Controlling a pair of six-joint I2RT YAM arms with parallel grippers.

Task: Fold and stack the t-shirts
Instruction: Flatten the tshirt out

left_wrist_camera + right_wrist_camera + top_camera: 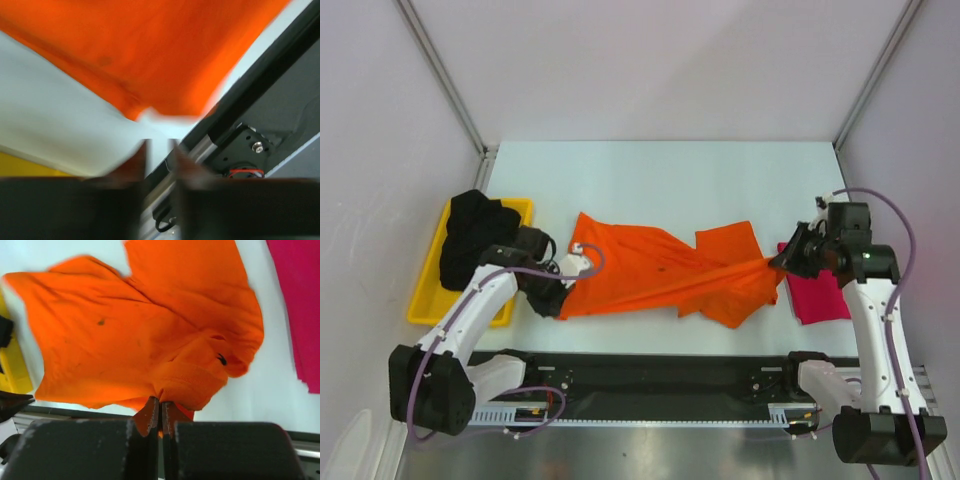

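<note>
The left gripper (159, 146) has its jaws almost together, with only a thin gap and nothing between them. The right gripper's (160, 404) jaws are clenched on a bunched fold of the bright orange cloth t-shirt (650, 270).

At far left, the overhead view shows a black cloth t-shirt (470, 235) heaped in a yellow plastic tray (420, 300); the left wrist view catches only a yellow sliver. That wrist view is blurred and shows the orange hem just ahead of the fingertips, on the pale table (650, 180).

The orange shirt lies spread across the middle of the table, drawn into a ridge toward the right gripper. The right wrist view shows its small dark specks.

A magenta-pink cloth t-shirt (817, 295) lies flat at far right, beside the orange one.
</note>
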